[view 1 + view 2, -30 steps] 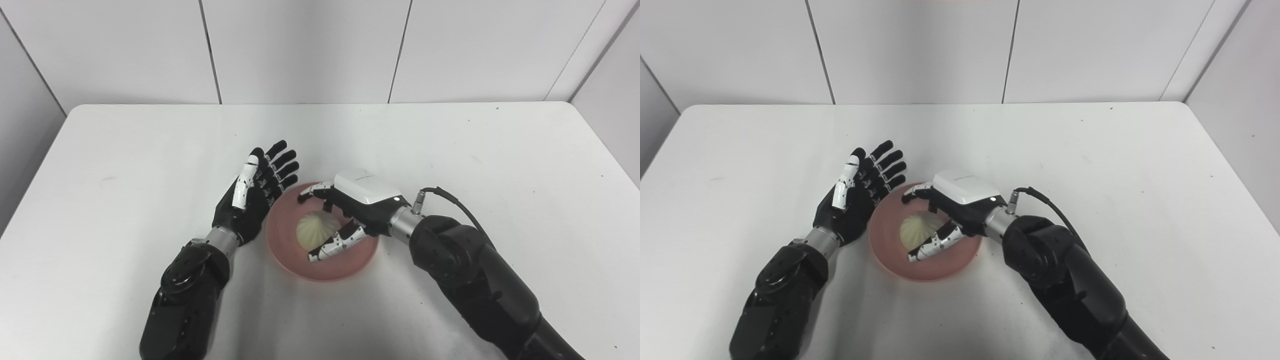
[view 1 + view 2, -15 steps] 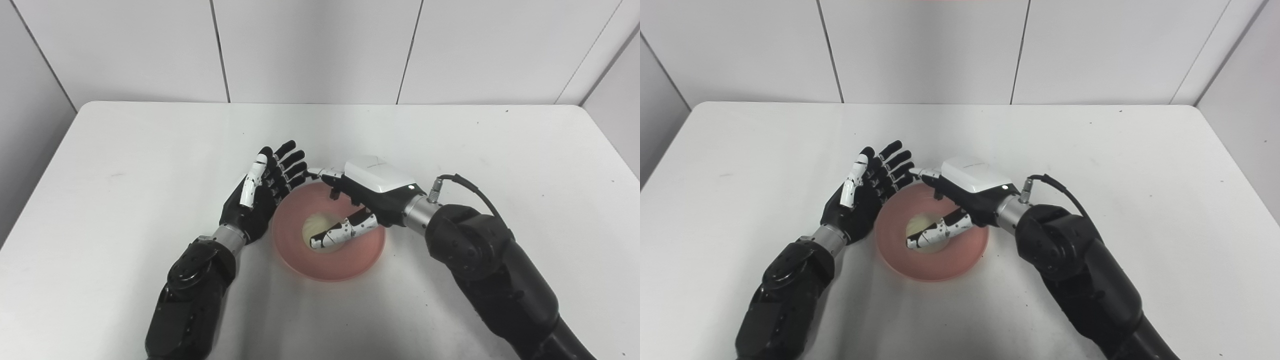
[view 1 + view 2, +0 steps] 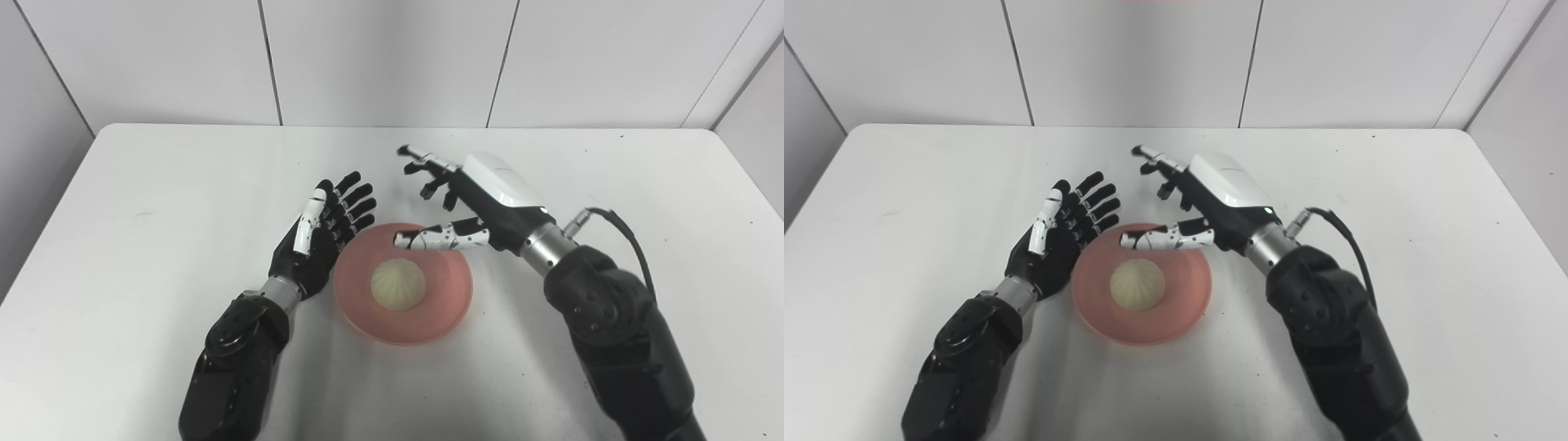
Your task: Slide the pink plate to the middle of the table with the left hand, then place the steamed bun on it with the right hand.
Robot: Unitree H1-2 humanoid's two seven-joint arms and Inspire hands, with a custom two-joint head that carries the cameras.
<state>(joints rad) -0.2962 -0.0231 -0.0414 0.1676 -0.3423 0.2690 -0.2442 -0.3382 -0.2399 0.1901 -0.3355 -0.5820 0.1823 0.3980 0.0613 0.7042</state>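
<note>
I am holding my right hand, black with a white back cover, raised above the far right edge of the round pink plate. Its fingers are spreading wide toward the far side and its white-and-black thumb is pointing left over the plate's far rim. It is gripping nothing; the palm is showing empty and it is hanging clear of both the plate and the bun.

The pale, pleated, round steamed bun is sitting in the middle of the pink plate, touching nothing but the dish itself. The plate is lying flat on the white table, roughly at the middle of the tabletop from left to right, a little nearer to me than the far edge.

I am keeping my left hand, black with a white-striped thumb, just beside the plate's left rim. It is standing on edge with the palm turned toward the plate and the fingers stretched out straight and slightly fanned, pointing to the far right. It is holding nothing. Whether its edge is actually touching the rim I cannot tell; the two are looking very close.

A black cable is looping out from my right wrist.
</note>
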